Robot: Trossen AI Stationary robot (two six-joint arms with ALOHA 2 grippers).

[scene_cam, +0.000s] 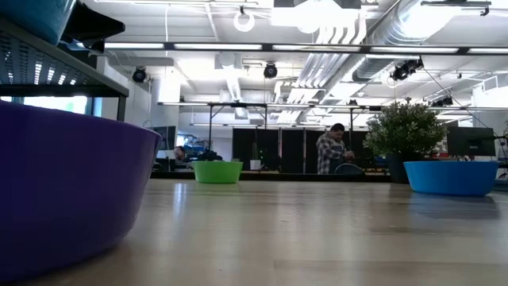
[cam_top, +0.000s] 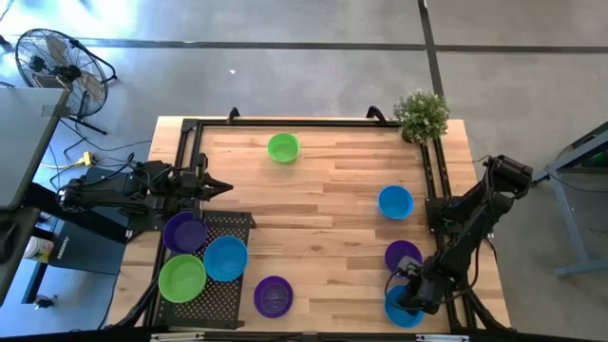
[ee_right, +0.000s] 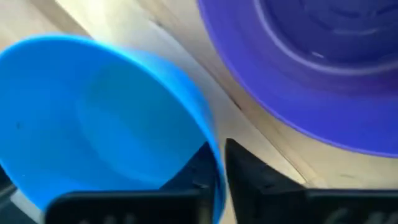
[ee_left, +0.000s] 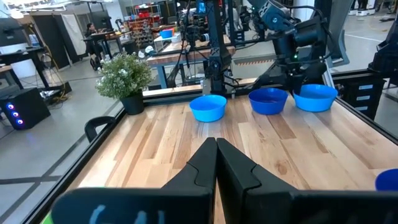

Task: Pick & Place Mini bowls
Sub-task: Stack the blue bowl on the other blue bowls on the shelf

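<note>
Blue mini bowl (ee_right: 106, 118)'s rim between right tool (ee_right: 214, 171)'s fingers.

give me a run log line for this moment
right gripper: shut on blue bowl rim, near edge | left gripper: shut, idle above rack

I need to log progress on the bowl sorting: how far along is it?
Partway along: a purple plastic bowl, a blue bowl and a green bowl sit on the black mesh rack. In hand: the right gripper pinches the rim of a blue bowl at the near right corner. Left: a green bowl, a blue bowl, two purple bowls. The left gripper waits shut.
</note>
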